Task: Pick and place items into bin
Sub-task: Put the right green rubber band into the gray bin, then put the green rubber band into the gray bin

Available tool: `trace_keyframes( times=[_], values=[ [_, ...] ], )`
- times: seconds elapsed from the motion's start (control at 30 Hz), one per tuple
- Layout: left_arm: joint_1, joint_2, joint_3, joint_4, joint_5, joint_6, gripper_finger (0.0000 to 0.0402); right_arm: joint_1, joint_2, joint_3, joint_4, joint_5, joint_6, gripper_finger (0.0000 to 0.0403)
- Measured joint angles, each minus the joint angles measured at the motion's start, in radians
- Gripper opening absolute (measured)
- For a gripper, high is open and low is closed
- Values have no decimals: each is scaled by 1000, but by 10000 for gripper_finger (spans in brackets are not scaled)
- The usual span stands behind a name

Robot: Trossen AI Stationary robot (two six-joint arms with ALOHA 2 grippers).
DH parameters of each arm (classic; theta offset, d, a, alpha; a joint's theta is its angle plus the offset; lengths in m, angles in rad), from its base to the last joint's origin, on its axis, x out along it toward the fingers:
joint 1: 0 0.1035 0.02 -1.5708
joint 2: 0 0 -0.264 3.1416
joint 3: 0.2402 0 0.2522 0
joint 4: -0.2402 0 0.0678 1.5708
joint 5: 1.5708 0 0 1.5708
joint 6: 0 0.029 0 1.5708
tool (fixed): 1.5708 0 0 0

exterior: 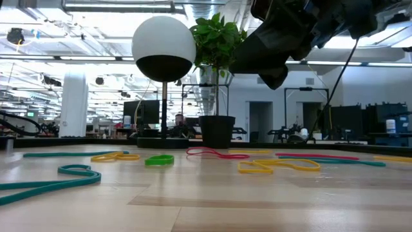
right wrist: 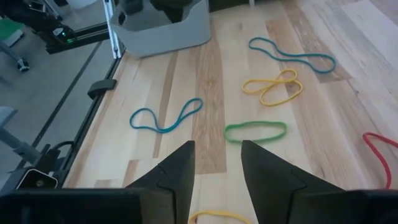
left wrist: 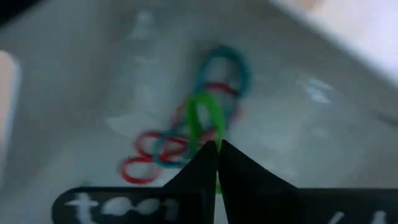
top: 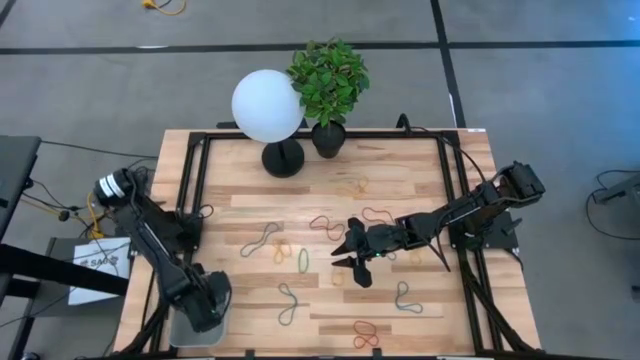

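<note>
Wooden-slat bench (top: 400, 185) with black frame rails. Right gripper (right wrist: 216, 163), fingers spread and holding nothing, hovers mid-bench above a green band (right wrist: 255, 131), with yellow loops (right wrist: 273, 87) and teal loops (right wrist: 165, 118) beyond. Left gripper (left wrist: 216, 149), fingers pressed together, sits inside the pale bin (top: 195, 330) at the near left corner, holding a green band (left wrist: 205, 118) over red and teal bands.
</note>
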Motion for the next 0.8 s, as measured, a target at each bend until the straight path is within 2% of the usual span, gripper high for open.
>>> trace_keyframes(
  times=[0.1,0.27,0.5,0.63,0.73,0.8],
  values=[
    [11,34,5,-24,42,1,0,0,0,0,0,0,0,124],
    [17,36,30,-90,31,-2,5,0,0,0,3,0,0,124],
    [26,35,112,-100,50,7,42,0,0,0,1,-1,0,124],
    [24,35,170,-126,55,67,60,0,0,0,1,-1,0,124],
    [37,35,230,-172,34,73,64,0,0,0,1,-1,0,124],
    [47,34,280,-220,-16,81,62,0,0,0,1,-1,0,124]
  ],
)
